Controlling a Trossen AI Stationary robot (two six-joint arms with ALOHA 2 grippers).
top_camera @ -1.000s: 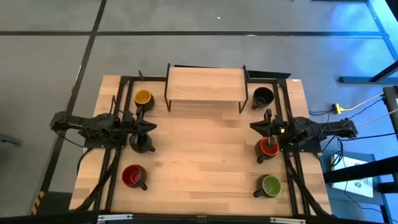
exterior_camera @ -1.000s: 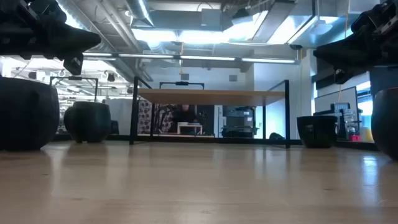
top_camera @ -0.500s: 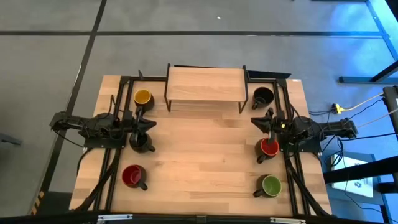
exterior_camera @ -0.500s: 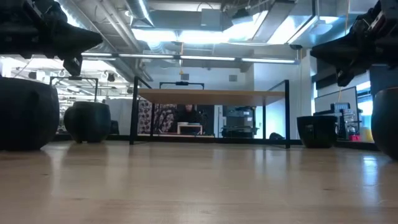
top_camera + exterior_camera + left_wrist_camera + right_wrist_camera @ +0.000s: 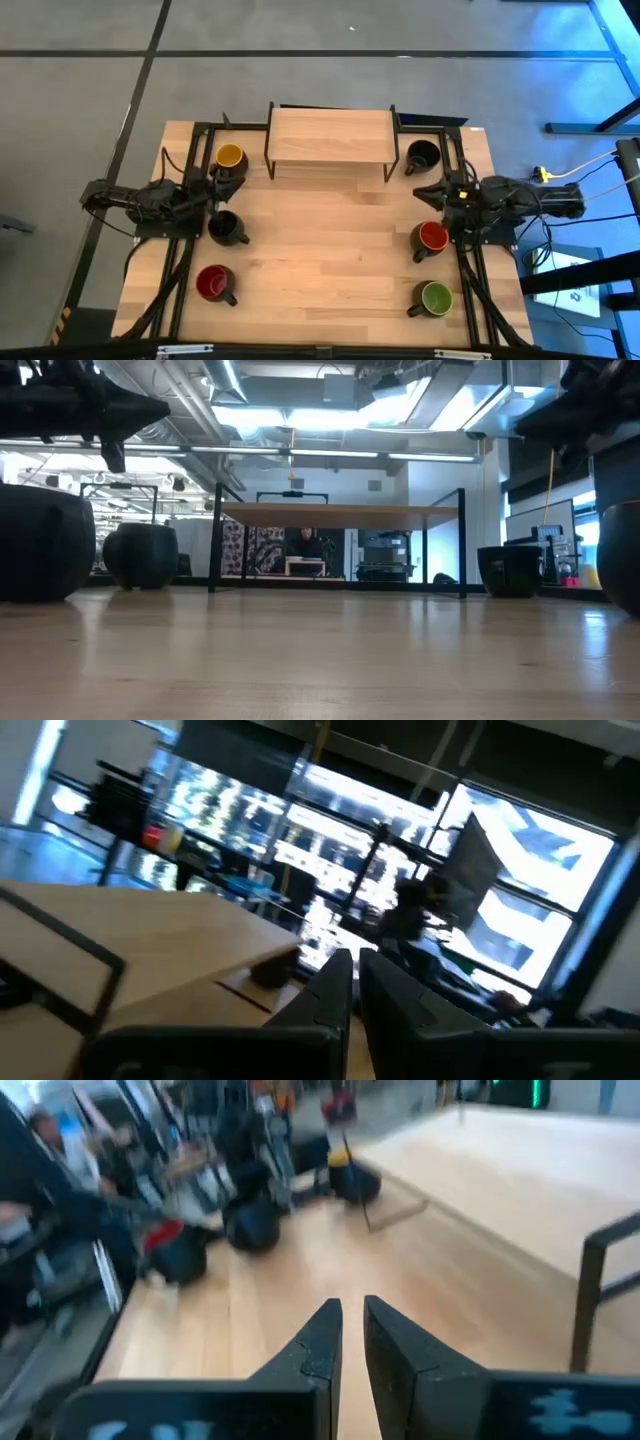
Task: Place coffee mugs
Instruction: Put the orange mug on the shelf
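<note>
**Six mugs on the table, both grippers empty**

Six coffee mugs stand on the wooden table [image 5: 320, 250], three down each side. On the left: one yellow-lined mug [image 5: 230, 157] near the back, one black-lined mug [image 5: 226, 227] in the middle, one red-lined mug [image 5: 214, 283] toward the front. On the right: another black-lined mug [image 5: 422, 155] at the back, a second red-lined mug [image 5: 432, 238] in the middle, one green-lined mug [image 5: 435, 297] at the front. One small wooden shelf [image 5: 330, 137] on black legs stands at the back centre, nothing on it.

The left gripper [image 5: 222, 187] hangs between the yellow and black mugs, fingers pinched together, holding nothing. The right gripper [image 5: 430, 190] hangs between the black and red mugs on its side, fingers nearly closed with a thin gap, also holding nothing.
</note>
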